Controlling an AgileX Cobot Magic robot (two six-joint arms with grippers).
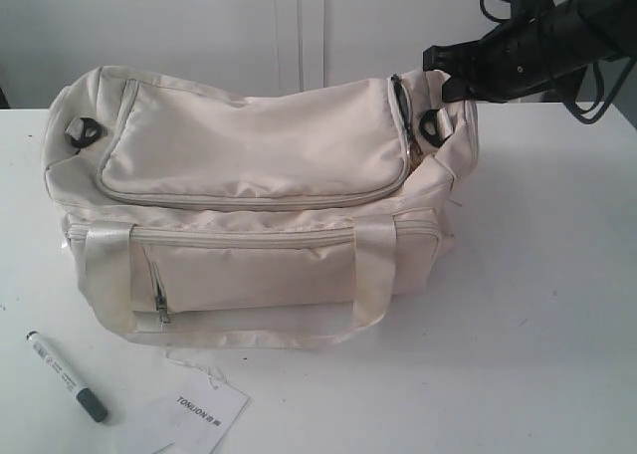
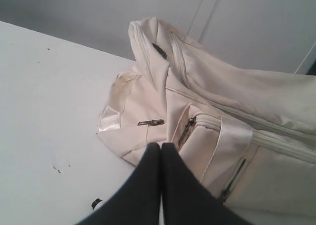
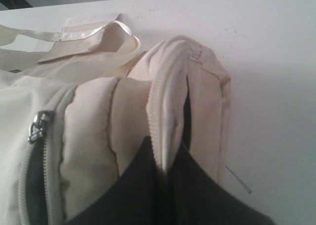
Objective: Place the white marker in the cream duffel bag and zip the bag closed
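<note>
The cream duffel bag (image 1: 249,155) stands on the white table with its front pocket facing the camera. Its top zip gapes a little at the right end, showing dark lining (image 1: 401,101). My right gripper (image 1: 443,71) is at that end. In the right wrist view it (image 3: 168,161) is shut on a raised fold of the bag (image 3: 89,136) along the zip teeth, near the metal zip pull (image 3: 38,126). The white marker (image 1: 65,374) lies on the table in front of the bag's left corner. My left gripper (image 2: 161,145) is shut and empty, above the table near the bag's (image 2: 207,96) left end, with the marker's end (image 2: 96,203) beside it.
A white paper tag (image 1: 204,414) lies on a thread in front of the bag, right of the marker. The bag's front handle (image 1: 249,330) droops onto the table. A white wall stands close behind the table. The right arm's black cables (image 1: 587,96) hang at the back right.
</note>
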